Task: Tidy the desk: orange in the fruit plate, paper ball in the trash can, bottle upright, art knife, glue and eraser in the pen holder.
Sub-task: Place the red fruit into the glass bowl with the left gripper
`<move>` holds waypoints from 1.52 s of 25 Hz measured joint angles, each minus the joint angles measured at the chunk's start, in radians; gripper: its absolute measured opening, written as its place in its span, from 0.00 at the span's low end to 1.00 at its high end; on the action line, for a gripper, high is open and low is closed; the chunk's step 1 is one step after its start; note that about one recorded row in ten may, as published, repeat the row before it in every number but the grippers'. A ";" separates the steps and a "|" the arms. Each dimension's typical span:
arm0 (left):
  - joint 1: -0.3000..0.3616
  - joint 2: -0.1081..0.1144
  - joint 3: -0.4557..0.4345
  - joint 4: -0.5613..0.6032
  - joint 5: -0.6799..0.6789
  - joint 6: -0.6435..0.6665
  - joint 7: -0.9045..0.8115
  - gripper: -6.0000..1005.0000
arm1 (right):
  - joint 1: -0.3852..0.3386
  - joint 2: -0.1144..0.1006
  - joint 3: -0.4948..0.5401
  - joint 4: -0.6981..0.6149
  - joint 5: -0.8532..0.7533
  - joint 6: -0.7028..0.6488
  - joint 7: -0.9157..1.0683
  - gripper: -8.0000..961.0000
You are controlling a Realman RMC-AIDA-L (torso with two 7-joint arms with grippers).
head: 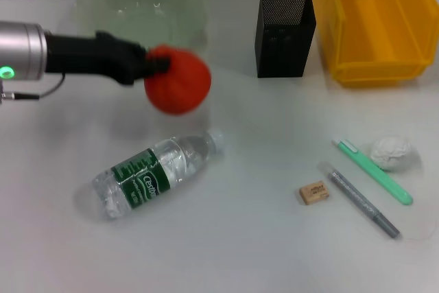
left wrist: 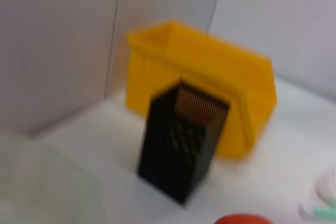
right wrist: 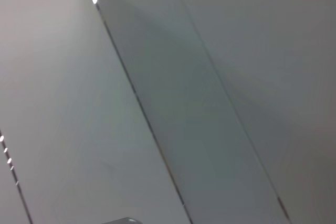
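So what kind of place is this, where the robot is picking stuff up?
It looks like a desk in an office or a test room. On the white desk sit a black mesh pen holder, an eraser and pen-like tools, with plain partition walls behind. The left hand holds an orange.

Office desk (head: 274,252), pen holder (head: 285,32)
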 joint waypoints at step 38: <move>-0.156 -0.040 0.010 -0.384 -0.451 -0.736 0.715 0.34 | -0.077 0.009 -0.026 -0.206 -0.012 -0.088 0.168 0.72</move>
